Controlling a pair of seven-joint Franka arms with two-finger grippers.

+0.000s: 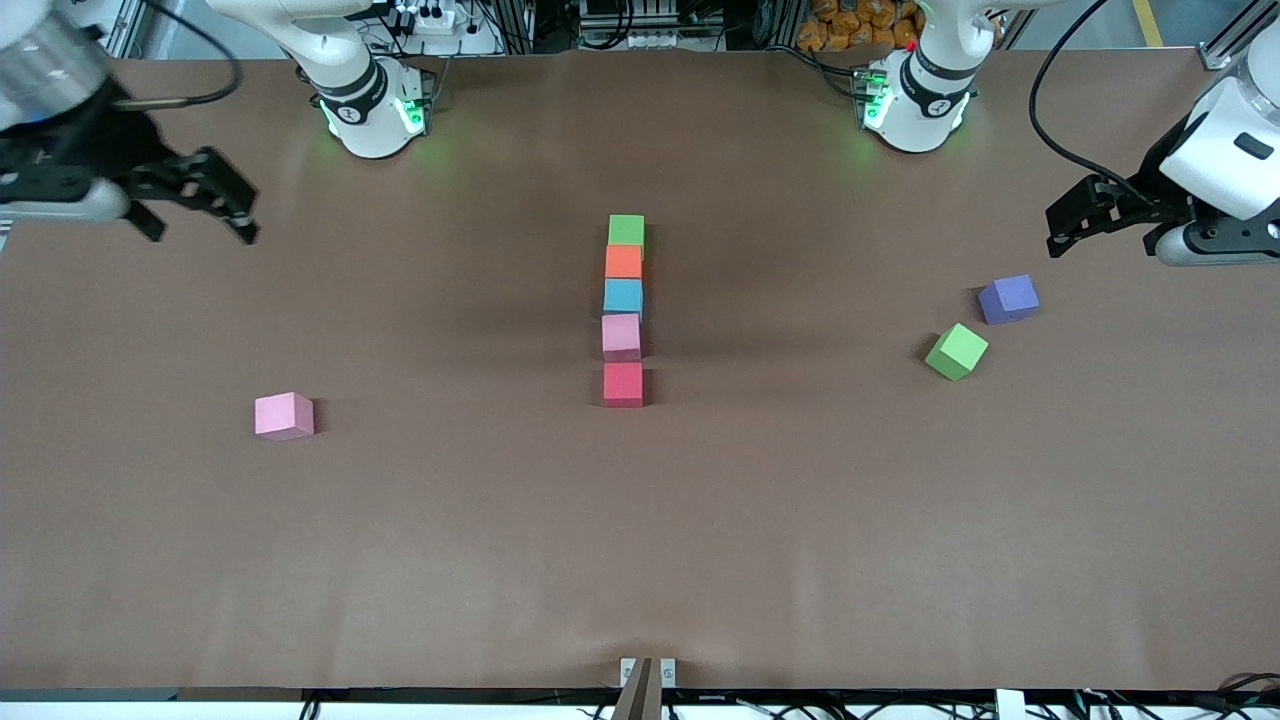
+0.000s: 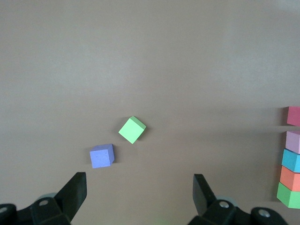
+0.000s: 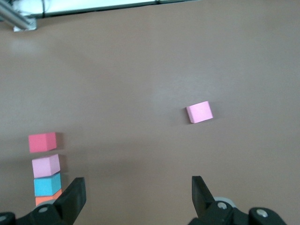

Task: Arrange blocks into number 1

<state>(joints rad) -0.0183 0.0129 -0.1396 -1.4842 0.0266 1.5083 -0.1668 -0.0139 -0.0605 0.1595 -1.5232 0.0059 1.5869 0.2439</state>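
Both end effectors hang in the air with fingers spread wide and nothing between them. Left end effector (image 1: 1060, 228) hovers over the left arm's end of the table (image 1: 640, 560), its arm reaching in high from the edge, gripper pointing nearly straight down; its fingers (image 2: 75, 190) frame the loose purple block (image 1: 1008, 299) and the loose green block (image 1: 956, 351), which sits turned at an angle, near the purple one but apart and nearer the front camera. Right end effector (image 1: 195, 205) hovers over the right arm's end, fingers angled downward. A lone pink block (image 1: 284, 416) lies on that end.

At the table's middle runs a straight column: green cube (image 1: 627, 230) farthest, then orange cube (image 1: 624, 262), light blue cube (image 1: 623, 297), pink cube (image 1: 621, 336), and red cube (image 1: 623, 384) nearest, a small gap separating red from pink.
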